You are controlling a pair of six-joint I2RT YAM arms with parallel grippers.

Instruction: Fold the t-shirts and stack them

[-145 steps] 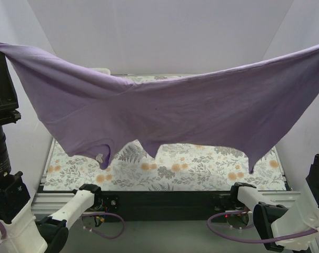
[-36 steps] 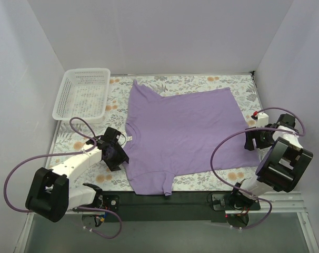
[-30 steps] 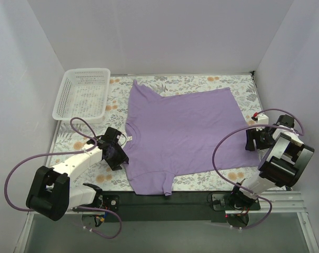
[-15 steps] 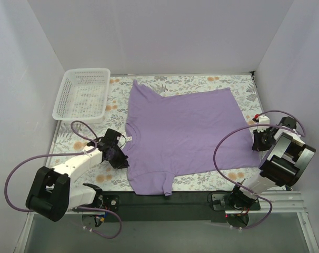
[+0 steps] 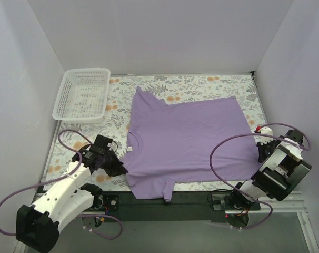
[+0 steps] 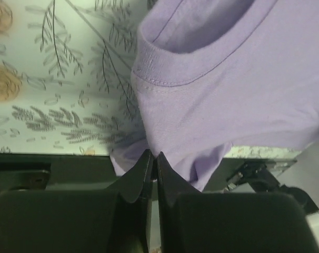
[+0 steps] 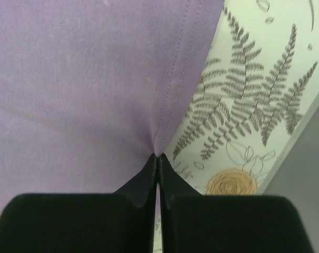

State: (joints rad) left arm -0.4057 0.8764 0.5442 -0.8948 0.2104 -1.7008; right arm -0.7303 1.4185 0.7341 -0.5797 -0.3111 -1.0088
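Observation:
A lavender-purple t-shirt [image 5: 188,139] lies spread flat on the floral table cover, neck to the left and hem to the right. My left gripper [image 5: 119,166] is shut on the shirt's shoulder just below the collar; the left wrist view has the t-shirt [image 6: 228,84] pinched between the left gripper's [image 6: 152,157] black fingers. My right gripper [image 5: 261,153] is shut on the hem at the right edge. In the right wrist view the t-shirt [image 7: 86,79] puckers into the tip of the right gripper [image 7: 157,156].
A white plastic basket [image 5: 82,95] stands at the back left of the floral cover [image 5: 201,84]. Purple cables loop from both arms over the near table edge. The black table rail [image 5: 191,200] runs along the front.
Both grippers have closed on the shirt's edges. The shirt has slid toward the near edge, and the left arm has drawn back toward its base.

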